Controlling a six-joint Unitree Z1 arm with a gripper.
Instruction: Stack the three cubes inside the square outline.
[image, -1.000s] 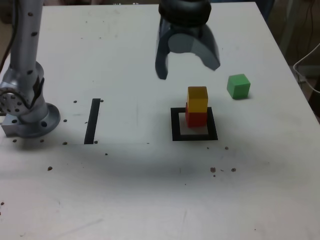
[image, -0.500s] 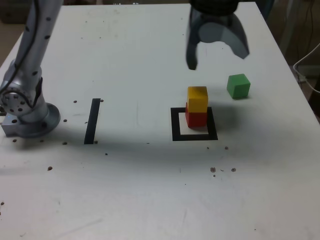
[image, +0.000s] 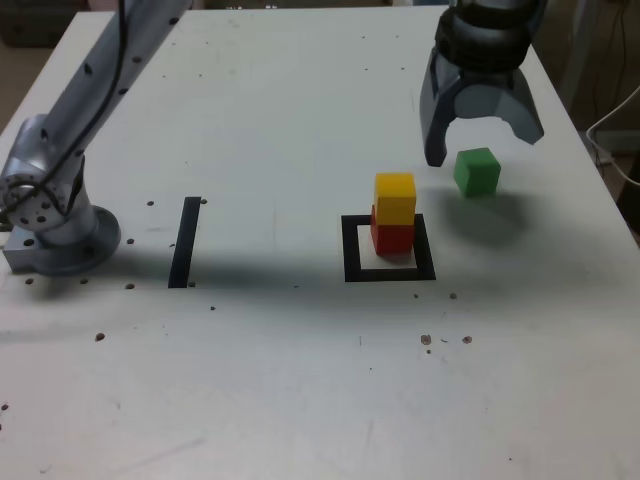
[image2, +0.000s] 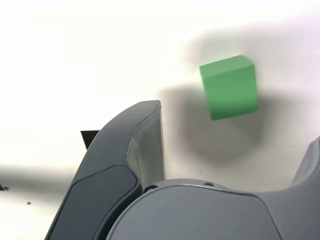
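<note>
Shifted toward the exterior view's right, the hand (image: 482, 142) now hangs over the green cube (image: 477, 172) — jaws spread wide, empty. Nearby on the table (image: 280, 120), yellow cube (image: 395, 198) tops red cube (image: 391, 237) inside the square outline (image: 389, 250).

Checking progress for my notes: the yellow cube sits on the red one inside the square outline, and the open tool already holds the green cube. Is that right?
Not quite. The tool is open but holds nothing: the green cube rests on the table, free of the jaws, as the exterior view shows. The yellow cube does sit on the red cube inside the square outline.
</note>
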